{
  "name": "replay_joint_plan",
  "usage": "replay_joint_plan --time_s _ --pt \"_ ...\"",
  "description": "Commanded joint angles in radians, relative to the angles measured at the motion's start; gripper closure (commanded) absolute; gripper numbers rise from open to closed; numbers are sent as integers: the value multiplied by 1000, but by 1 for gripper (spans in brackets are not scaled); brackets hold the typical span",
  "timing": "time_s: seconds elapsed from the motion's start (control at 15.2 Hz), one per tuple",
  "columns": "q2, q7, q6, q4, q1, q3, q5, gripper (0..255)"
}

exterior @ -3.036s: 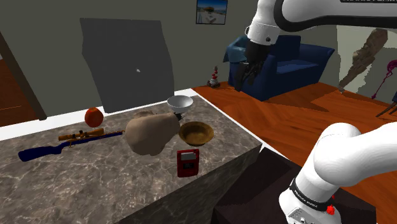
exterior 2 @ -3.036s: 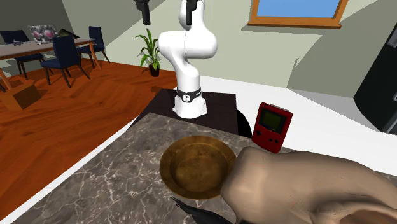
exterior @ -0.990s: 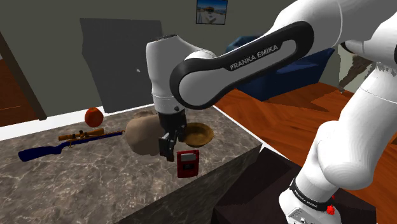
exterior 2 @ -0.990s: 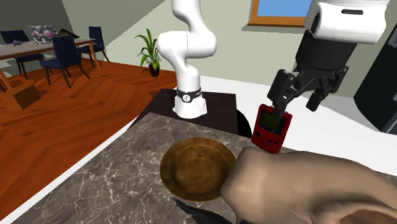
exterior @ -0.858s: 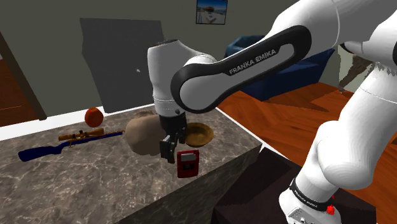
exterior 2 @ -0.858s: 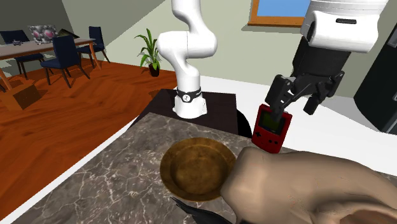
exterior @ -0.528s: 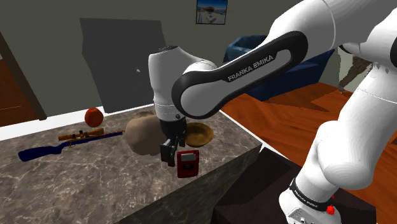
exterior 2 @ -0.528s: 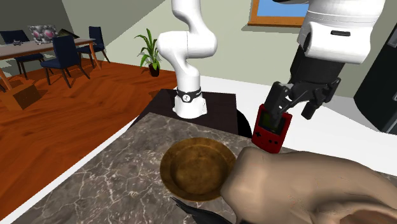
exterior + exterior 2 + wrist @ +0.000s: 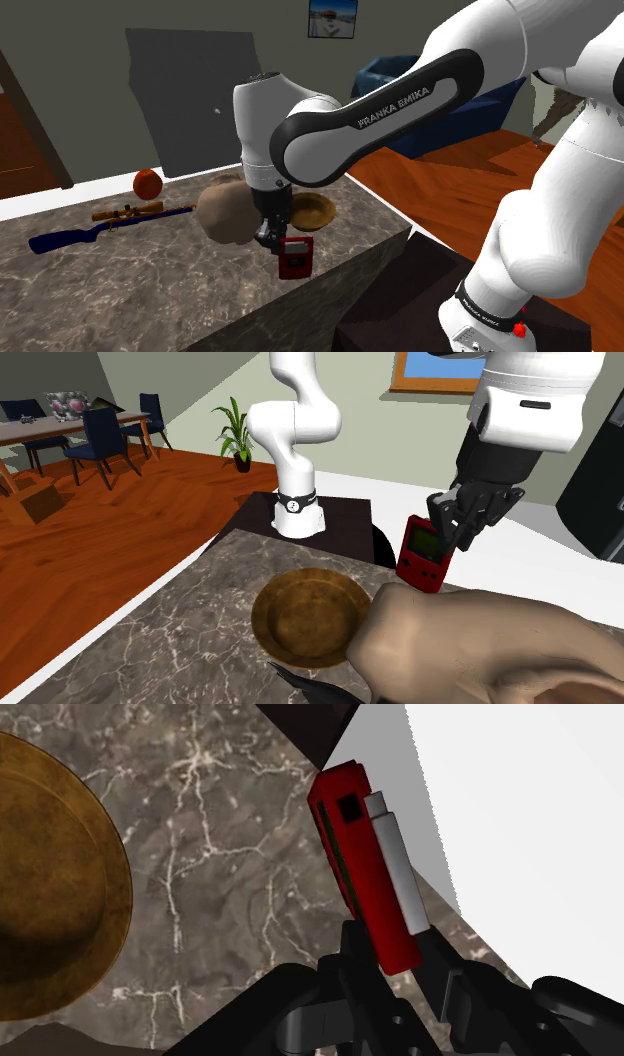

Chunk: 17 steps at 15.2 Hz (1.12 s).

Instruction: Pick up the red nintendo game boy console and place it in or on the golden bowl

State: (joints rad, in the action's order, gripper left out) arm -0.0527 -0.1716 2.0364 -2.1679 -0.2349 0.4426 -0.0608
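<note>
Black gripper [image 9: 395,959] clamped around the upper end of the red Game Boy console [image 9: 365,864], console upright on the marble counter [image 9: 150,290] near its edge, close beside the golden bowl [image 9: 305,614], tan lumpy object [image 9: 225,212] touching the bowl's left side

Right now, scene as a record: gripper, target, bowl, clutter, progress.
gripper: shut on the Game Boy, clasping its upper end
Game Boy: red, upright on the counter, near its edge
bowl: golden, empty, on the counter beside the Game Boy, apart from it
clutter: tan lump overlapping the bowl's rim; rifle and orange ball beyond the lump
progress: grasped, not yet in the bowl
</note>
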Motion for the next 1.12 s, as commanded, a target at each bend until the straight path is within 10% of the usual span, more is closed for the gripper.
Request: replay_joint_plan --time_s 0.0,1.06 --pt "0 0 0 0 0 0 0 255" --pt "-51 12 -147 99 3 -8 -18 255"
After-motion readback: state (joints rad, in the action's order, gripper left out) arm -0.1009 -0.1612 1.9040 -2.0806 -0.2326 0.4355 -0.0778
